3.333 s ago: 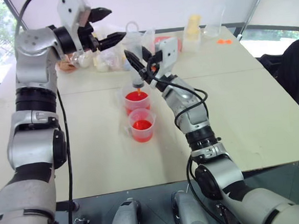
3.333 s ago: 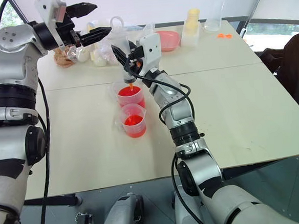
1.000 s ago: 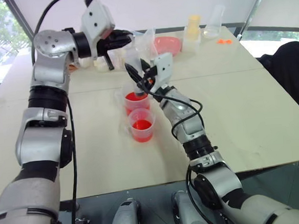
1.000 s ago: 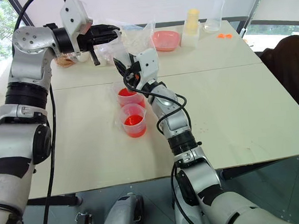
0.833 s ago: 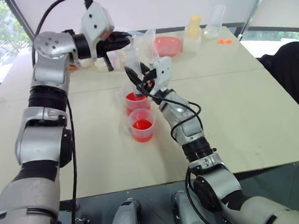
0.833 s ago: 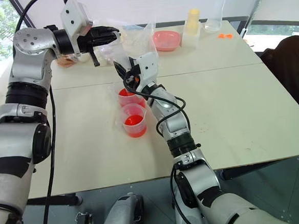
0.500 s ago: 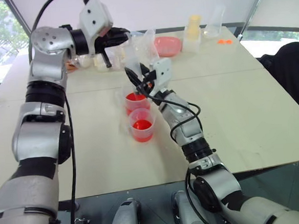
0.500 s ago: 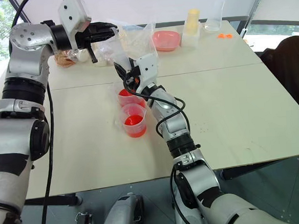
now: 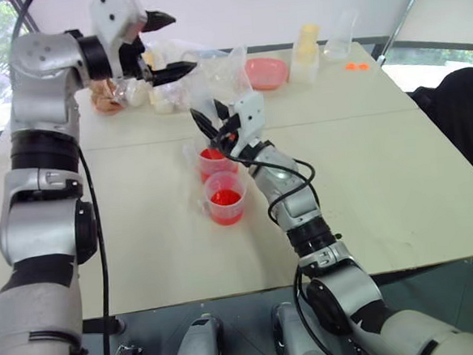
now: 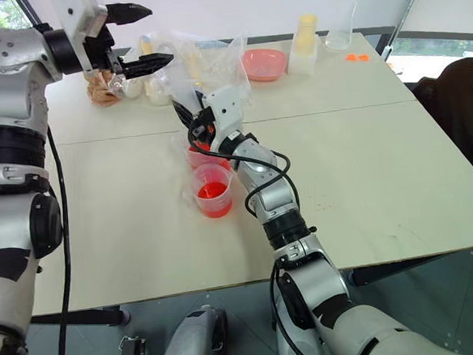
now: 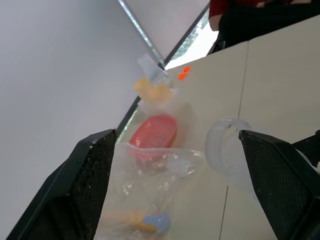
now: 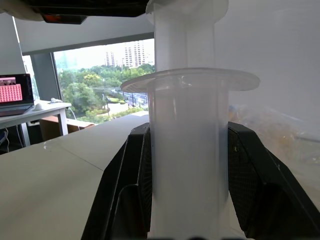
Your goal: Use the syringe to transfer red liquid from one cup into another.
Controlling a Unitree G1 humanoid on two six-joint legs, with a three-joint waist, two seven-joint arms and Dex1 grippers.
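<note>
Right wrist view: syringe [image 12: 187, 150] clamped at barrel by right gripper [image 10: 190, 116]; probably light, stiff, slick. Left gripper [image 10: 139, 40] spread wide, empty.

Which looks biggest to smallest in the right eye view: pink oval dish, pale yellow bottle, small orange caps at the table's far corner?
1. pink oval dish
2. pale yellow bottle, a close second: narrower but taller
3. small orange caps, by far the smallest

All three sit at the table's far edge, so nearness skews little.

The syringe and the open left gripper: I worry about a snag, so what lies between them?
Clear plastic bags lie behind the gap between the syringe and left gripper, per the left eye view.
</note>
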